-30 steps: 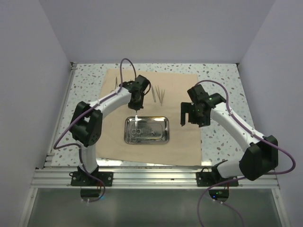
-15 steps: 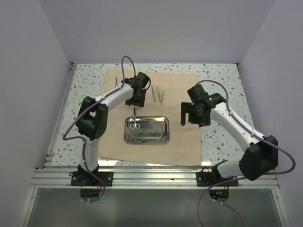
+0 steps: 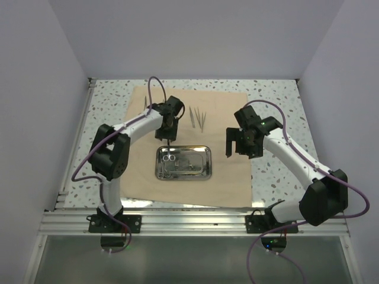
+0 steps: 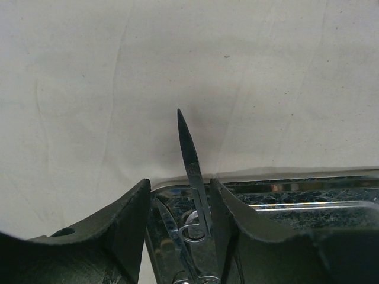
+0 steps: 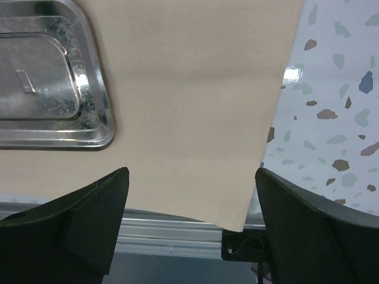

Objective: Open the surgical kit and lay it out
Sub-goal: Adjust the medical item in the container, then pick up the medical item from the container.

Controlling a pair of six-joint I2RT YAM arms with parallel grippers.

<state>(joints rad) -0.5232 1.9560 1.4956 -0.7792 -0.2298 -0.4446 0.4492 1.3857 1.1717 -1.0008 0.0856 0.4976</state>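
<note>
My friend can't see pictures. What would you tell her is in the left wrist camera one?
Thin silvery scissors point up between the left arm's two dark fingers, which stand apart. Their tip reaches over the rim of a shiny steel tray onto beige cloth.

The left arm (image 3: 133, 125) is bent at the elbow and reached forward and inward, with the left gripper (image 4: 177, 183) pointed steeply downward and its fingers (image 4: 131, 219) partly parted. The right arm (image 3: 290, 157) is stretched forward and inward, and the right gripper (image 5: 192, 171) is aimed downward with its fingers spread wide, well apart from the left.
</note>
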